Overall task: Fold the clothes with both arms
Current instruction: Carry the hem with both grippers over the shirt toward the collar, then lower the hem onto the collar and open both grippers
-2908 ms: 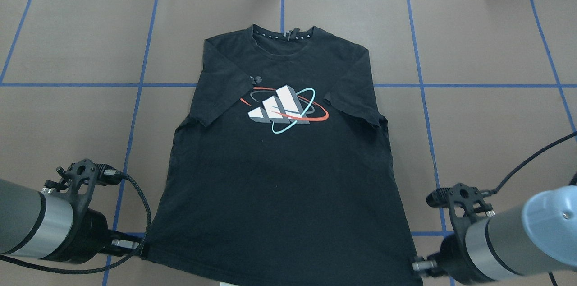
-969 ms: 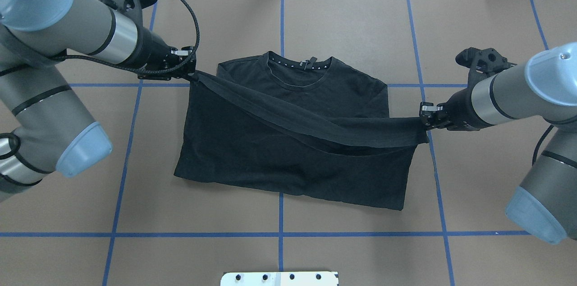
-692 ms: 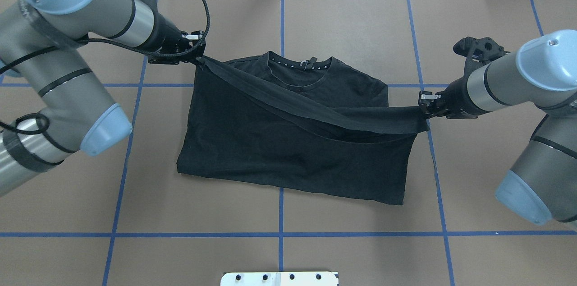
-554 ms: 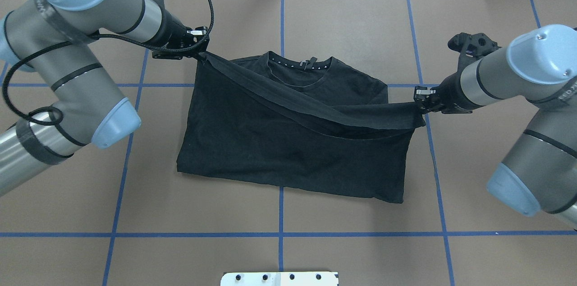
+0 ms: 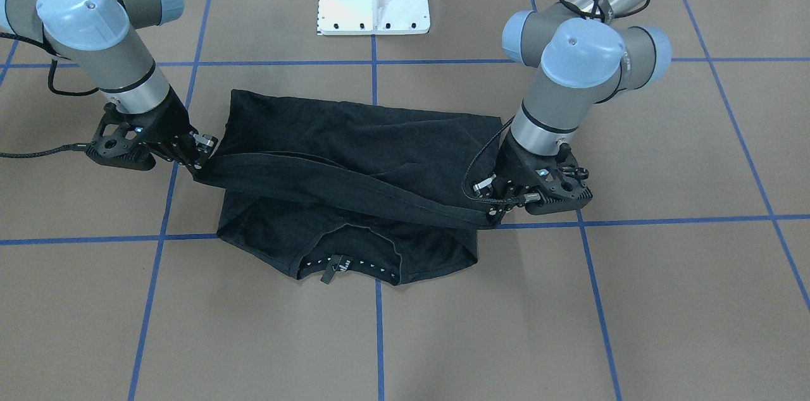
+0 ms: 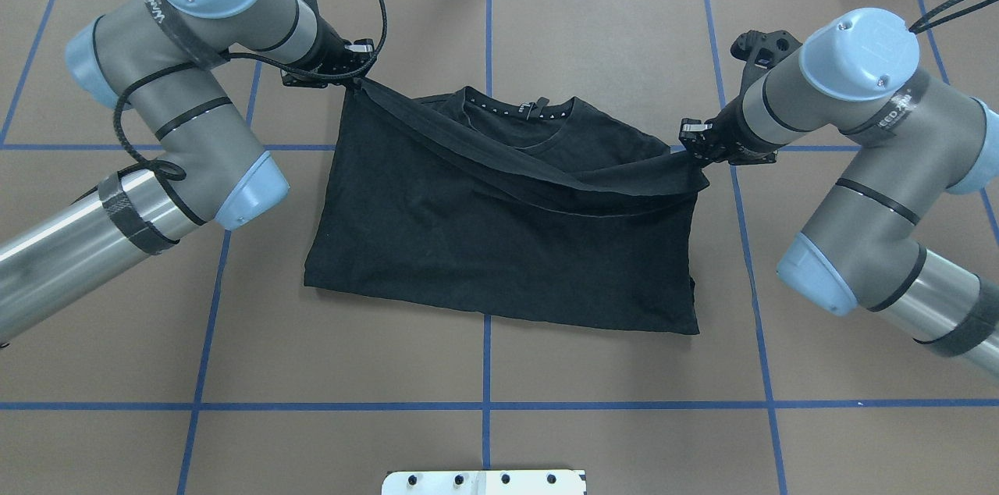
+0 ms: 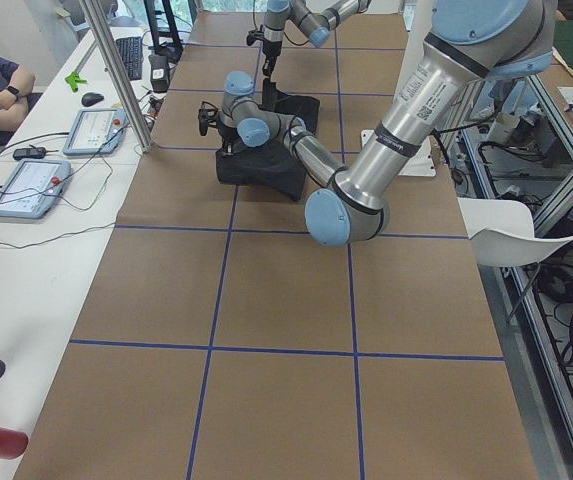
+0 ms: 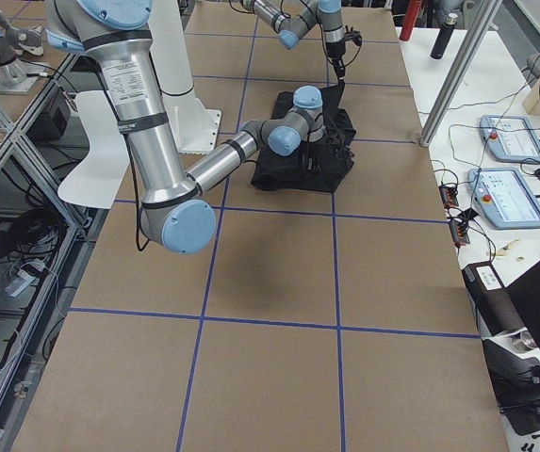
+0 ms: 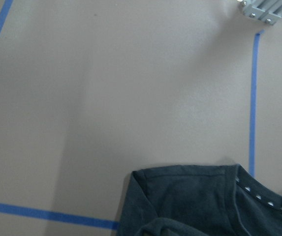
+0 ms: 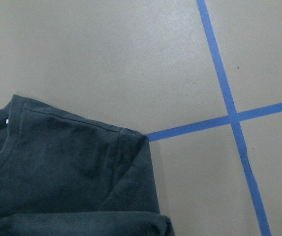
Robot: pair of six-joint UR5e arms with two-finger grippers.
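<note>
Evidently to lay the fold square, the left tool (image 6: 353, 81) and right tool (image 6: 693, 154) each clamp a bottom corner of the black T-shirt (image 6: 499, 245), stretching that edge taut above the tabletop (image 6: 609, 34), short of the collar (image 6: 519, 111).

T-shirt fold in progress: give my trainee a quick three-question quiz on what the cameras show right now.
1. True or false: the T-shirt lies with its chest print showing.
2. The left pincer and right pincer each grip: A) a sleeve, B) one end of the taut hem, C) nothing?
3. In the overhead view, which pincer is farther from the white base?

Key: 1 false, no print shows; 2 B; 3 left.
</note>
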